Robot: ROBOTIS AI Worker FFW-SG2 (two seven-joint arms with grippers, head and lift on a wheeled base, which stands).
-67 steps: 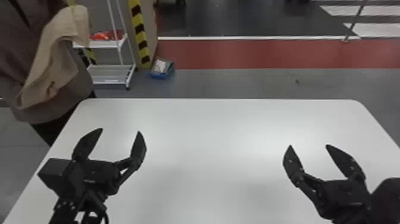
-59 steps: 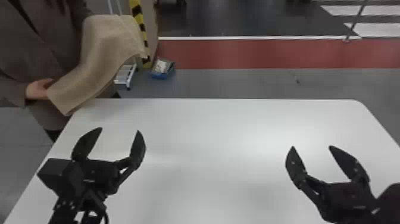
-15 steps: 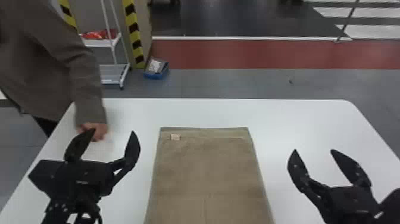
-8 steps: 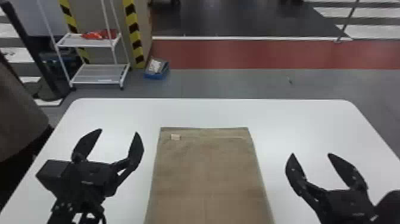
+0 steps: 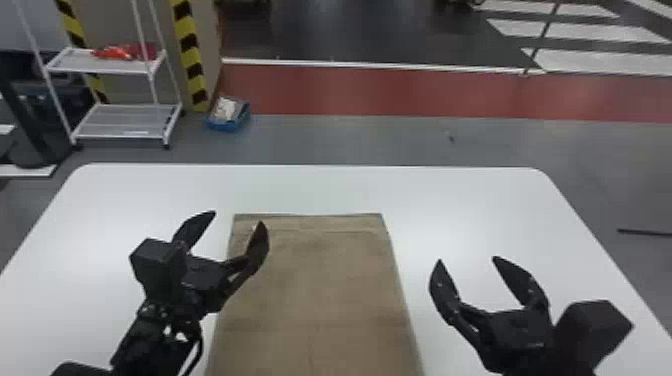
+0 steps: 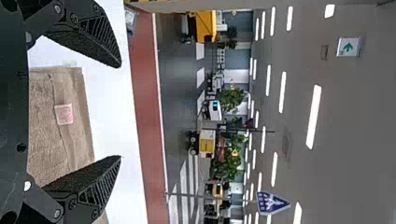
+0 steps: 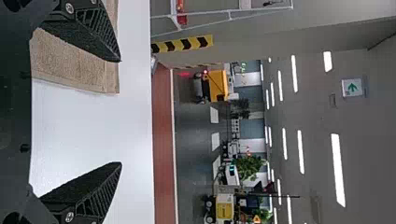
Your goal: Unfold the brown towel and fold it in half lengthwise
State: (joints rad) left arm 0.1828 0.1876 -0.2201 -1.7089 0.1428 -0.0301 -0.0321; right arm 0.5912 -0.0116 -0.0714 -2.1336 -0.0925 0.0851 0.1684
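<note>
The brown towel lies flat on the white table, running off the head view's bottom edge. Above its far left corner, my left gripper stands open, one finger over the towel and the other left of it. My right gripper is open right of the towel. In the left wrist view, the left gripper is open, with the towel and its pale label beyond its fingers. In the right wrist view, the right gripper is open, with the towel partly behind one finger.
The white table has its far edge beyond the towel. On the floor behind it stand a white shelf rack and a small blue box.
A person laid the towel on the table and withdrew. Since half a second ago, my left gripper has moved right, over the towel's edge, and my right gripper has shifted slightly left.
</note>
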